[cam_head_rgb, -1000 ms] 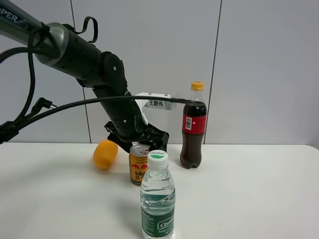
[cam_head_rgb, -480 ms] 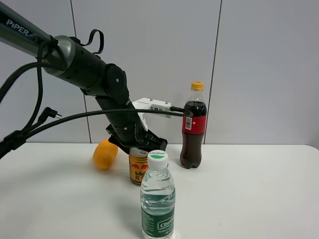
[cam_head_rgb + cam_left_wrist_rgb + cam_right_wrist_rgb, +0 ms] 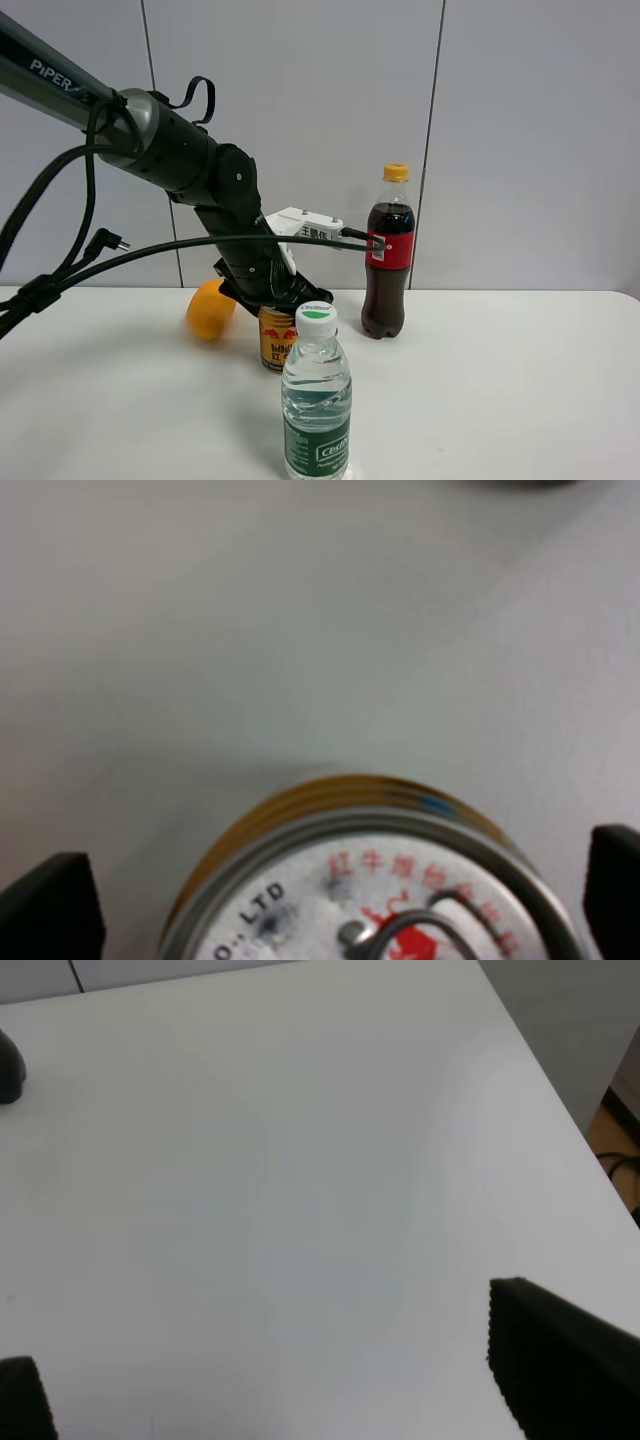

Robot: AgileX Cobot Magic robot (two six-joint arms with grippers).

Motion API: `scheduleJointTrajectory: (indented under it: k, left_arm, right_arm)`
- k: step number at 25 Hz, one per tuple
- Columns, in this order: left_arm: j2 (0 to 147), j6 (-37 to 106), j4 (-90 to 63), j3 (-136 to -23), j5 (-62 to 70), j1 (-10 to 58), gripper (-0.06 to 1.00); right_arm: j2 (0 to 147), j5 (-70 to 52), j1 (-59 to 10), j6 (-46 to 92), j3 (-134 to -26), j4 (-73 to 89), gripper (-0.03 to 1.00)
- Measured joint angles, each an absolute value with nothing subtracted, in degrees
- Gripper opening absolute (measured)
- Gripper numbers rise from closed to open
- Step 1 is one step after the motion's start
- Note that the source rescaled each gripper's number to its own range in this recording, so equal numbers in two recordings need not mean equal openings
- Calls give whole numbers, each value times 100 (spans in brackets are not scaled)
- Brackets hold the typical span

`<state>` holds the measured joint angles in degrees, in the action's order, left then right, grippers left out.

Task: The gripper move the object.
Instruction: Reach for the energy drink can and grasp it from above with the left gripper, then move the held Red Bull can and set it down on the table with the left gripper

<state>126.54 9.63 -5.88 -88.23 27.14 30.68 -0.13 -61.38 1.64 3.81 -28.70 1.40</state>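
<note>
The gold-yellow Red Bull can (image 3: pixel 275 342) stands upright on the white table (image 3: pixel 500 400), between the orange fruit and the cola bottle. My left gripper (image 3: pixel 277 298) is low over the can's top and hides it in the exterior high view. In the left wrist view the can's silver top (image 3: pixel 370 890) lies between the two black fingertips (image 3: pixel 50 908), which stand apart with a gap on each side; the left gripper (image 3: pixel 330 900) is open. My right gripper (image 3: pixel 290 1380) is open and empty above bare table; it does not show in the exterior high view.
An orange-yellow oval fruit (image 3: pixel 210 310) lies left of the can. A cola bottle (image 3: pixel 388 255) stands to its right. A clear water bottle (image 3: pixel 317 400) stands in front, near the table's front edge. The table's edge (image 3: pixel 560 1090) shows in the right wrist view.
The left arm has come down. Its gripper has dropped onto the can's top, which showed before. The can, fruit and bottles have not moved.
</note>
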Motion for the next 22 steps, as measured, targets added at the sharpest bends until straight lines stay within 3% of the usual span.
scheduleJointTrajectory:
  k: [2,3,4,22]
  left_arm:
    - [12654,970,-588,-8823,2714,3068,49]
    - [12654,977,-588,-8823,2714,3068,18]
    - [12654,987,-589,-8823,2714,3068,0]
    - [12082,1088,-452,-8818,2911,3075,3]
  right_arm:
    - [-13,-6138,164,381,-2870,140,100]
    - [-13,-6138,164,381,-2870,140,100]
    - [-13,-6138,164,381,-2870,140,100]
    - [-13,-6138,164,381,-2870,140,100]
